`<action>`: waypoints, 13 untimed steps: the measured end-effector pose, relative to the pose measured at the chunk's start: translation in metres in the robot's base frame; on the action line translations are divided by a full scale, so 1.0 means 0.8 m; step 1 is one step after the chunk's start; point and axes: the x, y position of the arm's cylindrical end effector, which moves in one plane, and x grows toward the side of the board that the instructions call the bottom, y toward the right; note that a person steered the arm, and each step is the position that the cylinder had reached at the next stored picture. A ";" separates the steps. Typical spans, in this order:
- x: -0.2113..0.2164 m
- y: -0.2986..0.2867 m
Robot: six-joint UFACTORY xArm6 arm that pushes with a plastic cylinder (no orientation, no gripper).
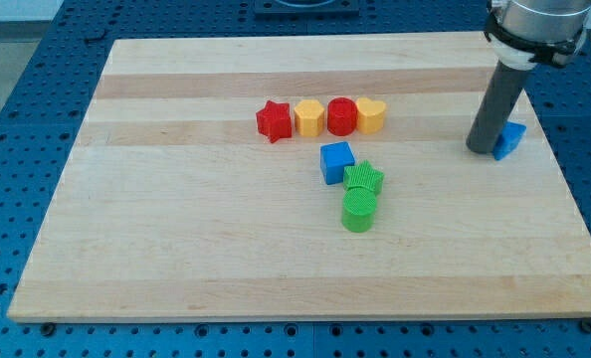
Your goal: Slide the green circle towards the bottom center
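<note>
The green circle (359,211) stands a little right of the board's middle, touching a green star (364,179) just above it. My tip (483,148) rests on the board far to the view's right and above the circle, touching the left side of a blue block (512,138) that it partly hides. The rod rises from there to the view's top right corner.
A blue cube (336,161) sits up-left of the green star. Above it a row runs left to right: red star (273,120), yellow block (308,117), red circle (341,116), yellow heart (372,115). The wooden board (176,229) ends near the view's bottom.
</note>
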 end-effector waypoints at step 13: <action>0.078 -0.144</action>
